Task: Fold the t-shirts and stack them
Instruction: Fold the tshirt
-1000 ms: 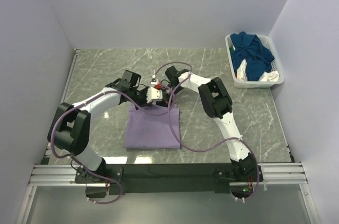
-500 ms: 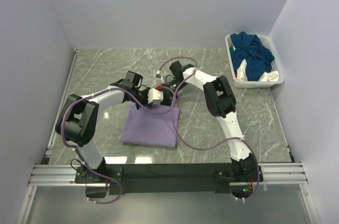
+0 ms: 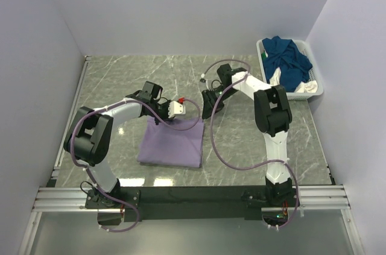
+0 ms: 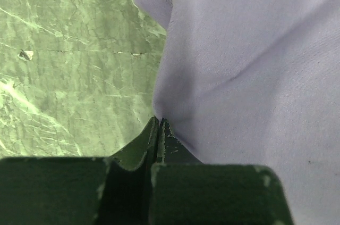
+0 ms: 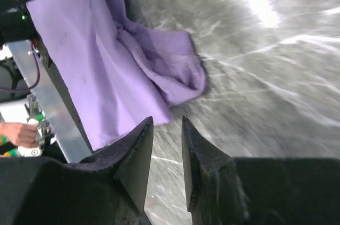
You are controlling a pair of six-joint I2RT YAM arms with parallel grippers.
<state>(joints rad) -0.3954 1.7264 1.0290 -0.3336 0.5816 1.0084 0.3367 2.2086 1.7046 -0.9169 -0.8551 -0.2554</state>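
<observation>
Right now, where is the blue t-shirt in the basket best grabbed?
Pinch the raised bunched fold at the top of the blue t-shirt, coming straight down from above: it heaps above the basket rim, whose walls likely block any sideways approach.

The left arm (image 3: 117,112) rises from its base at near left, bends at the elbow and runs its forearm right and far toward mid-table, with the wrist turned down. The left gripper (image 4: 158,125) sits low, jaws pressed together on the edge of the purple cloth (image 4: 249,65). The right arm (image 3: 274,110) stands tall from near right. Its forearm reaches left on the far side, wrist dropped. The right gripper (image 5: 166,124) hangs with jaws parted, nothing between them, well apart from the left one.
</observation>
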